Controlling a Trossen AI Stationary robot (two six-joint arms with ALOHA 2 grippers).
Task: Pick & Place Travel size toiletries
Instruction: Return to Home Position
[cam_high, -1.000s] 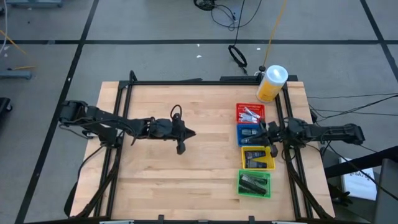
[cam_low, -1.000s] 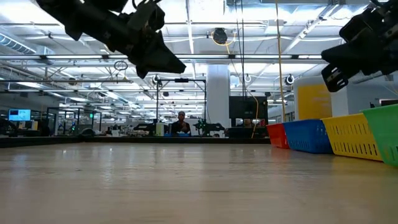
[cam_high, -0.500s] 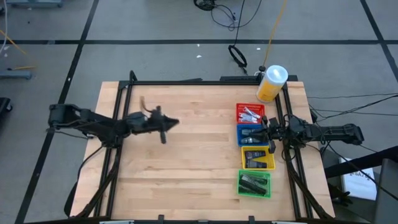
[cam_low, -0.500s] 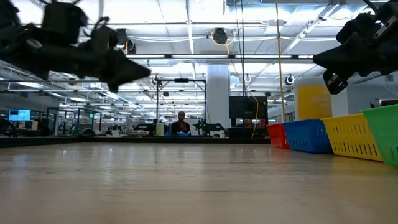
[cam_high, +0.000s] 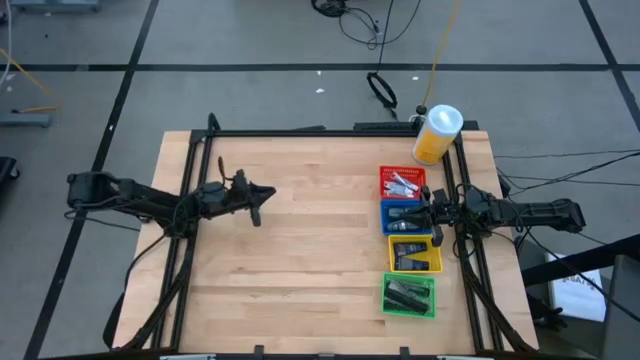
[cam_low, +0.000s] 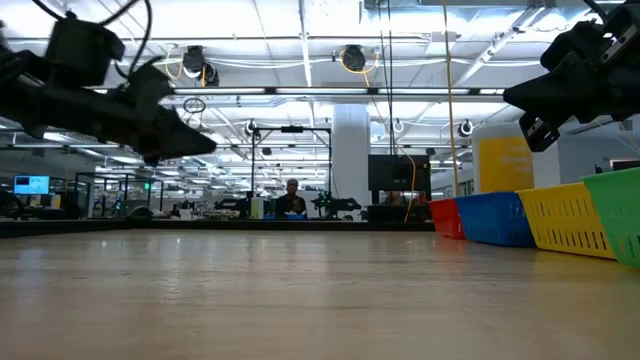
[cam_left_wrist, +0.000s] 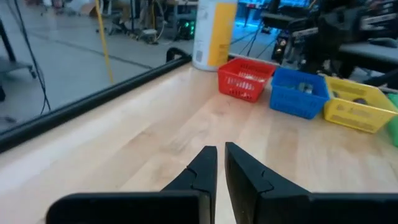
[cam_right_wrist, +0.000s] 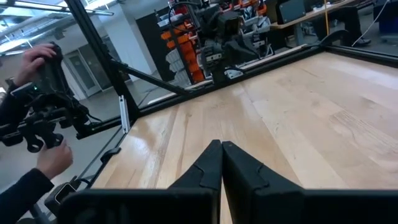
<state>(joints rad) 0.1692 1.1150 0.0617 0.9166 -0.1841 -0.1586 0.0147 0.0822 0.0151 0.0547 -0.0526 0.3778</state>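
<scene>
Over the worktop (cam_high: 300, 270) the left claw (cam_high: 262, 196) hangs closed, empty; right claw (cam_high: 434, 218) closed beside the blue basket (cam_high: 386, 215).

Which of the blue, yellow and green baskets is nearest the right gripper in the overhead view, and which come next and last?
1. The blue basket: directly beside the right gripper, near the table's right edge.
2. The yellow basket: one place further along the row, next to the blue one.
3. The green basket: at the end of the row, farthest away.

No readable text, no legible labels or numbers
</scene>
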